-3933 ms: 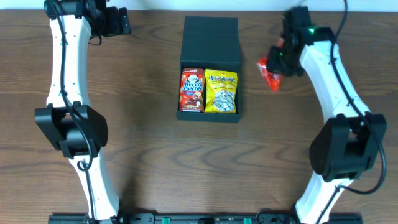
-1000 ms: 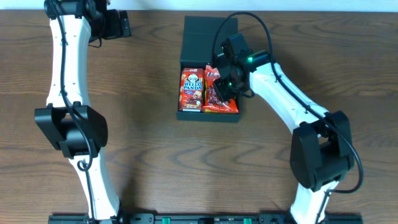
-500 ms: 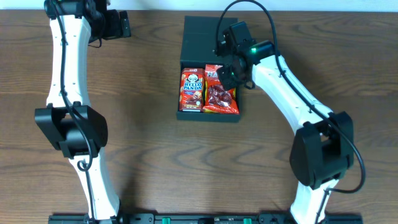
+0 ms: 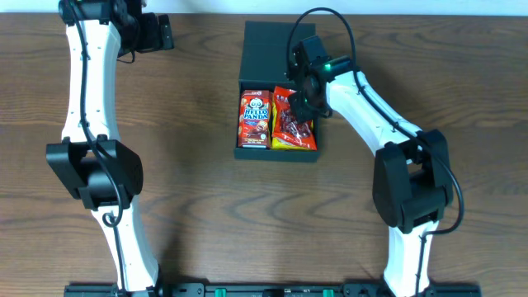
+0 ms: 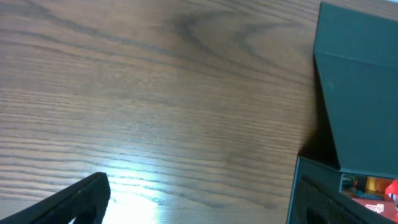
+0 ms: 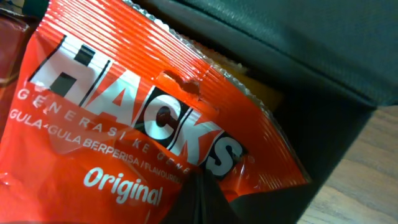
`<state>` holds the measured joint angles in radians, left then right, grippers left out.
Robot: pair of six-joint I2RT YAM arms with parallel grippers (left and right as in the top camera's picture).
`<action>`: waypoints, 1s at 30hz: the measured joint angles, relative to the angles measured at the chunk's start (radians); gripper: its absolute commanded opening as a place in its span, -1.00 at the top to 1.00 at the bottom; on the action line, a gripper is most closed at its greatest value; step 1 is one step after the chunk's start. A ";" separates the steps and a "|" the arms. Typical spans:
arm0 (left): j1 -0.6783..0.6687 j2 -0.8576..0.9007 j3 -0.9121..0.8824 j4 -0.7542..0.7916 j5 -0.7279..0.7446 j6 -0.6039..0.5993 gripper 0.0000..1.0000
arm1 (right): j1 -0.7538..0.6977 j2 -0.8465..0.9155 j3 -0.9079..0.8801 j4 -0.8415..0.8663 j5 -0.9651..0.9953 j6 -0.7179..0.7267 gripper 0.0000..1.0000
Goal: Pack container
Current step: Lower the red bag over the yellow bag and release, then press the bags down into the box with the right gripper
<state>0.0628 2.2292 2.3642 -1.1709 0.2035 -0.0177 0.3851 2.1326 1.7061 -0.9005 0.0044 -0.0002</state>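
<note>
red packet (image 4: 290, 129) lies in the container (image 4: 279, 49), pressed by shut right jaws.

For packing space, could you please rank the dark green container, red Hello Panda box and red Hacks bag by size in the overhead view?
1. Dark teal-green rigid container.
2-3. Red foil Hacks bag, red cardboard Hello Panda box: nearly alike, bag partly covered.

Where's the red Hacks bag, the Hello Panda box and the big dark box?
Hacks bag (image 6: 124, 124): right wrist view, middle of its red front.
Hello Panda box (image 4: 255, 118): overhead view, middle of its printed face.
container (image 4: 264, 51): overhead view, on its open lid.
</note>
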 measured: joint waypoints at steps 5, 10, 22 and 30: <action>0.000 0.000 0.000 0.000 0.000 0.000 -0.91 | 0.000 0.000 0.070 -0.054 0.000 0.005 0.97; 0.000 0.000 0.000 -0.001 0.000 0.000 -0.91 | 0.000 -0.041 0.171 -0.142 -0.002 0.002 0.98; 0.000 0.000 0.000 0.001 0.000 0.000 -0.91 | 0.014 -0.135 0.136 -0.338 -0.130 -0.042 0.97; 0.000 0.000 0.000 0.001 0.000 0.000 -0.91 | 0.082 -0.135 -0.045 -0.201 -0.196 -0.047 0.97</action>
<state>0.0628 2.2292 2.3642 -1.1702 0.2035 -0.0177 0.4671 1.9980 1.6611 -1.1011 -0.1913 -0.0475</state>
